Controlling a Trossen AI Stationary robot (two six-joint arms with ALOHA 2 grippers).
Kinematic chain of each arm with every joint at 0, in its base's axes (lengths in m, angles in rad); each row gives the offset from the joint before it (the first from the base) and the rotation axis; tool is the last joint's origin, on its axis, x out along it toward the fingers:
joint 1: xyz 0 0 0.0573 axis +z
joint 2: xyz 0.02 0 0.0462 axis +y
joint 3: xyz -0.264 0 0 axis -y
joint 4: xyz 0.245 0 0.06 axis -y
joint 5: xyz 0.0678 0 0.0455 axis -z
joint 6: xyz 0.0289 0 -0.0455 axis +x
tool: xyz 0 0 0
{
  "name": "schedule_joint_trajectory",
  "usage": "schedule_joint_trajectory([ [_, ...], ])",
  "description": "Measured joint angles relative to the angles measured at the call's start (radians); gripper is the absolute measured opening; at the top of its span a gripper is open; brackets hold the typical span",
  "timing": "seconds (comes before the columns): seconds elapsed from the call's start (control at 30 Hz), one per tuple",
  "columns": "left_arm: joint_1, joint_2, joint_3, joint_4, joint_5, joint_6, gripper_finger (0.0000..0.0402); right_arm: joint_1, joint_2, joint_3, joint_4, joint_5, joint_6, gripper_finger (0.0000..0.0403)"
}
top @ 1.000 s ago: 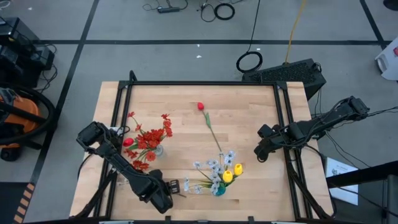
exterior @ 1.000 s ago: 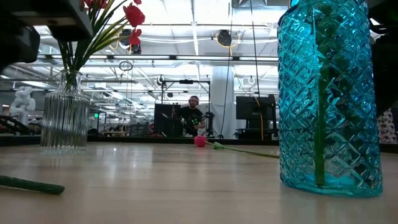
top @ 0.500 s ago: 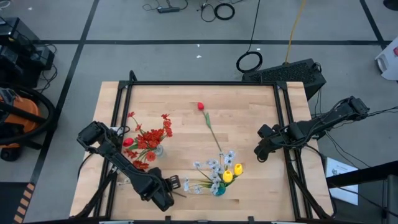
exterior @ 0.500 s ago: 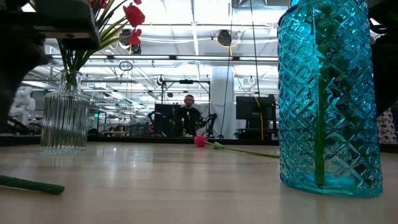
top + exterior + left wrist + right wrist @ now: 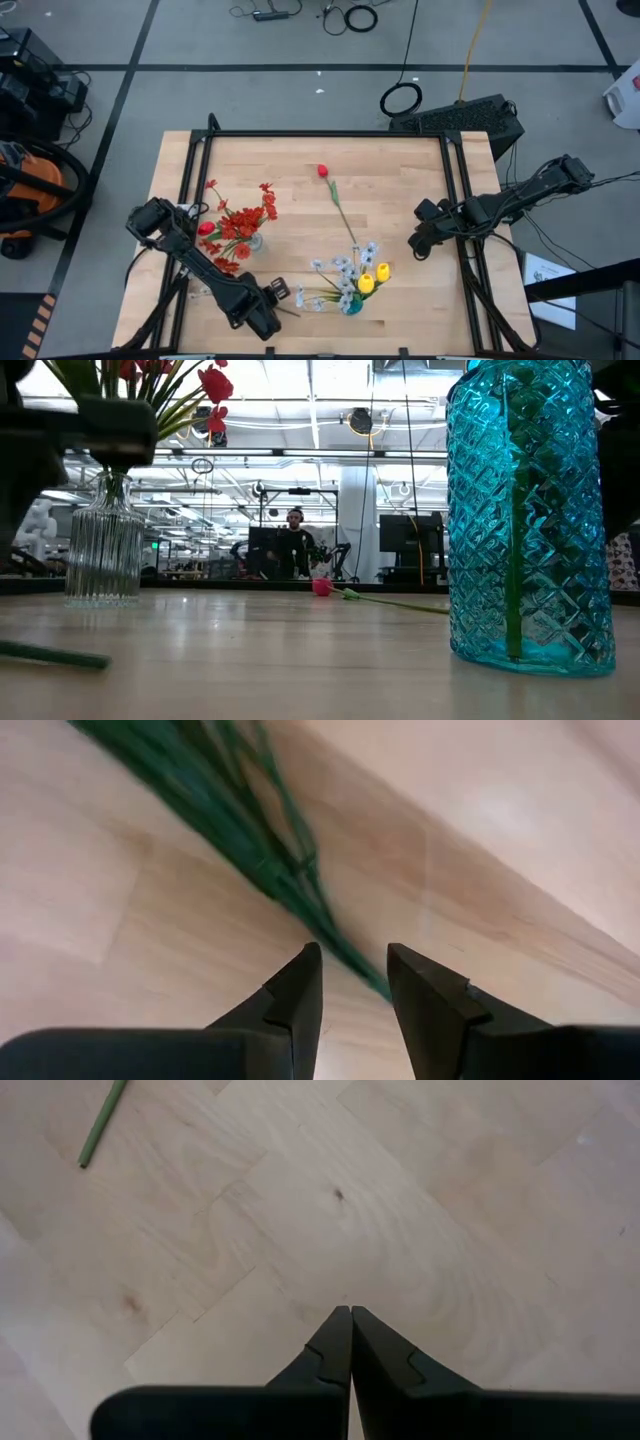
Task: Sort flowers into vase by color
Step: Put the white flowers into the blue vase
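Red tulip (image 5: 323, 171) flat on table (image 5: 400, 180), stalk running toward blue vase (image 5: 352, 305)

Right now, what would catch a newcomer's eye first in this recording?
The two bouquets: red flowers in a clear ribbed vase at the table's left, and white and yellow blooms in a blue vase near the front middle. A lone red tulip lies behind them, while the left gripper straddles a green stem on the table.

High view: overhead, straight down, takes in the whole table (image 5: 400, 180). Low view: at tabletop height, level across the boards into the room, close to the blue vase (image 5: 530, 520), which the high view shows at 6 o'clock. Wrist views: very near the wood.
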Motion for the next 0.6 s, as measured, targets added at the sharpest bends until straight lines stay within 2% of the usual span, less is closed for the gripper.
schedule_joint_trajectory([
  [0.2, 0.002, 0.045, 0.004, 0.024, 0.075, -0.046, 0.0121, 0.000, 0.000, 0.000, 0.000, -0.001, 0.000, 0.0000],
  [0.6, 0.024, 0.062, 0.004, 0.019, 0.051, 0.031, 0.0111, 0.000, 0.000, 0.000, 0.000, -0.001, 0.000, 0.0000],
])
